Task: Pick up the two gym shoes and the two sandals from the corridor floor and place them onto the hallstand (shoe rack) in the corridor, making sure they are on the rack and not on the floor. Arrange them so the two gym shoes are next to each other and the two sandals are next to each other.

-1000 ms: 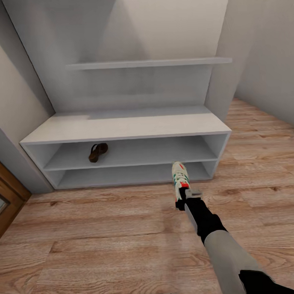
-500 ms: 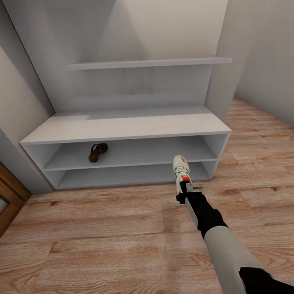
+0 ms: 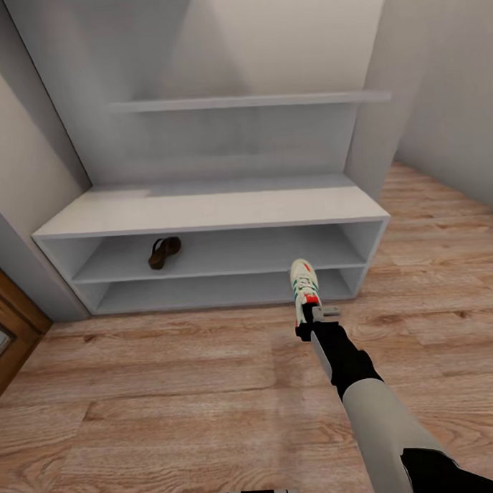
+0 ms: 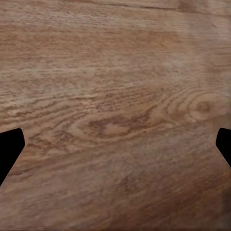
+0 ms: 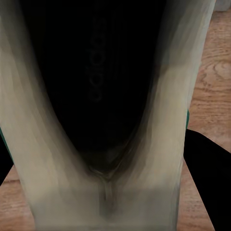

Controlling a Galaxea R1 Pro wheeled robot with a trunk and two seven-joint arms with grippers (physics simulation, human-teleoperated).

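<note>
1. Right claw (image 3: 308, 317): closed on the heel end of one gym shoe (image 3: 303, 287). The shoe is carried clear of the corridor floor (image 3: 174, 393), toe pointing toward the hallstand (image 3: 209, 209), just in front of its lower shelf opening at the right end.
2. Grip detail: the right wrist view looks straight down into the dark shoe opening (image 5: 103, 86), with the cream collar wall to either side. The hold appears to be on the heel collar.
3. Handling judgement: the shoe is likely light, with a soft upper and a stiffer sole. A collar grip lets the toe sag or swing, so slow travel is advised. The heel counter is the firmest place to hold.
4. Left claw (image 4: 115, 144): fingers spread wide apart, holding nothing, facing bare plank flooring (image 4: 115, 72).
5. Floor: wood-grain planks, flat and unobstructed between robot and rack.
6. Hallstand: pale low unit with two open shelf levels under a flat worktop. One brown sandal (image 3: 163, 252) lies on the upper shelf level, toward the left.
7. Room: a wall shelf (image 3: 247, 101) hangs above the rack; grey walls (image 3: 440, 87) close in on both sides; a brown door edge (image 3: 10, 336) shows at far left.
</note>
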